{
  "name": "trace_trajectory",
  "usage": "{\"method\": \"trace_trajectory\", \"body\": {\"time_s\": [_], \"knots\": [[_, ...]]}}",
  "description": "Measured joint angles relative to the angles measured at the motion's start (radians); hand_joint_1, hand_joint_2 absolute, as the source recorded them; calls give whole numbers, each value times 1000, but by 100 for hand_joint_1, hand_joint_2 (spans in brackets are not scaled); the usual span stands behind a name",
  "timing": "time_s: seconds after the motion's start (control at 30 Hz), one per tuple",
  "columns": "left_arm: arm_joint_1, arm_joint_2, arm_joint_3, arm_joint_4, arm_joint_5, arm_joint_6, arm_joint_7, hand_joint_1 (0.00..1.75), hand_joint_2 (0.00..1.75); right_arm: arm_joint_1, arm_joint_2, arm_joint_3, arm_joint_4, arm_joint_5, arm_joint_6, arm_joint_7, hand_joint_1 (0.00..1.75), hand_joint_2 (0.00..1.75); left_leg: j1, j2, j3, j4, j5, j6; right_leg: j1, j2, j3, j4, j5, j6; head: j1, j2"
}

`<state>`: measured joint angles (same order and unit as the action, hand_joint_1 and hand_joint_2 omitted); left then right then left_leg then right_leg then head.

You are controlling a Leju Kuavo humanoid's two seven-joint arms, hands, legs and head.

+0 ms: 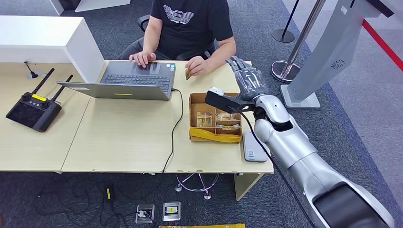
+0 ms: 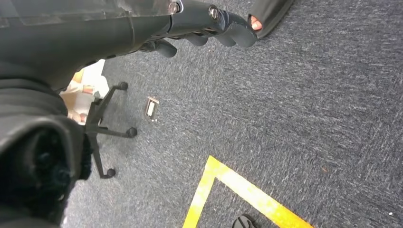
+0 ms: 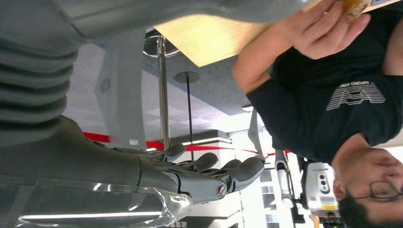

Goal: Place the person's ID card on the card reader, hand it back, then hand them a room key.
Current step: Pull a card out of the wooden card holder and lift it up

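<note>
Silver right arm reaches over the desk's far corner toward a seated person.

Largest is the wooden desk (image 1: 123, 137), with the person (image 1: 190, 23) in a black shirt sitting behind it. Next comes an open laptop (image 1: 128, 80), on which one of the person's hands rests, and a black remote controller (image 1: 32, 110) toward the left end. A cardboard box (image 1: 214, 121) of room keys sits near the right edge, with a grey card reader (image 1: 253, 147) just beside it. The right hand (image 1: 247, 78) hovers above the corner, fingers (image 3: 237, 168) released, spread and grasping nothing. The small ID card (image 1: 188, 74) is pinched in the person's other hand (image 1: 197, 65), near the robot's. The left hand (image 2: 214, 26) hangs over grey carpet, fingers open and holding nothing.
</note>
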<state>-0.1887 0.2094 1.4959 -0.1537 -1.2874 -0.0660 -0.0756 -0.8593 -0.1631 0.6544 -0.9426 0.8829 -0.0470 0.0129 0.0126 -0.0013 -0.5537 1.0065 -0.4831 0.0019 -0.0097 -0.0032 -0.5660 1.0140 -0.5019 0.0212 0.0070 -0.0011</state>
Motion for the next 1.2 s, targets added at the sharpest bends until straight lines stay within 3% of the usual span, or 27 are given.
{"method": "trace_trajectory", "body": {"time_s": [0.3, 0.5, 0.73, 0.9, 1.2], "knots": [[1, -10, 8, 0, 13, 19, 15, 0, 0, 169, -93, -72, -341, -9, 58, 124, 0, 175, 0, 1, 0, 0, -1, -1, 0, 1, 0, 0, 0, 0, 0, 0], [1, -14, 15, 0, 20, 21, 17, 0, 0, 215, -123, -97, -469, -14, 70, 144, 0, 175, 0, 1, 0, 0, -1, -1, 0, 1, 0, 0, 0, 0, 0, 0], [1, -19, 23, 0, 25, 33, 32, 0, 0, 372, -141, -105, -624, -30, 76, 288, 0, 175, 0, 1, 0, 0, -2, -2, 0, 1, 0, 0, -1, -1, 0, 0], [0, -21, 24, 0, 26, 44, 44, 0, 0, 480, -155, -92, -688, -17, 42, 323, 0, 175, 0, 1, 0, -1, -2, -2, 0, 1, 0, 0, -1, -1, 0, 0], [-3, -24, 24, 0, 18, 46, 46, 0, 0, 542, -156, -53, -664, 88, -46, 303, 0, 175, 1, 1, 0, -1, -2, -2, 0, 1, 0, 0, -1, -1, 0, 0]]}}
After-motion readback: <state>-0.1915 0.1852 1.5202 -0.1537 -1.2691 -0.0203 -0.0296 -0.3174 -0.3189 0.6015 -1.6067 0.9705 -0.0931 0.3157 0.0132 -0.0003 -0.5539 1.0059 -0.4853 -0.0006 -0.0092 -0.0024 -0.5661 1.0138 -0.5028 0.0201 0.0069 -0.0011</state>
